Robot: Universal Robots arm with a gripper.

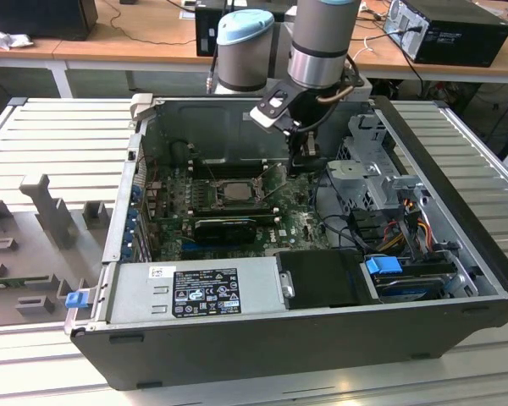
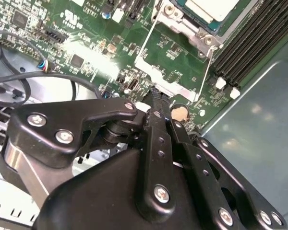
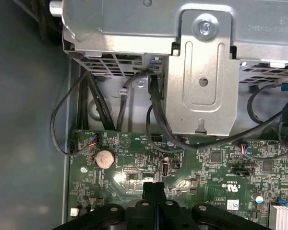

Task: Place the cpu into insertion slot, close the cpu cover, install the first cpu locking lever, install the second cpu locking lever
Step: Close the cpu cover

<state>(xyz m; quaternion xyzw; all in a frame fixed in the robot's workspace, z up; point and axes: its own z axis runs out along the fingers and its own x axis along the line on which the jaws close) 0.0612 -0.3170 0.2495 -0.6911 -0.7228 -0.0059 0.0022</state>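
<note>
CPU (image 2: 212,6) lying flat, silvery-grey square framed by matte metal cpu cover (image 2: 176,13).
Claw (image 2: 156,92) narrow, black fingers (image 3: 148,190) pressed together, aimed down at glossy green motherboard (image 2: 173,52) just beside round silver coin cell (image 3: 105,158); CPU near, beyond the fingertips; grey arm (image 1: 322,42) drops near-vertical into the open case (image 1: 237,338).

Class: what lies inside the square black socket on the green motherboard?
A silvery-grey square chip, framed by the thin silver metal cover plate. Whatever lies beneath the chip is covered.
</note>
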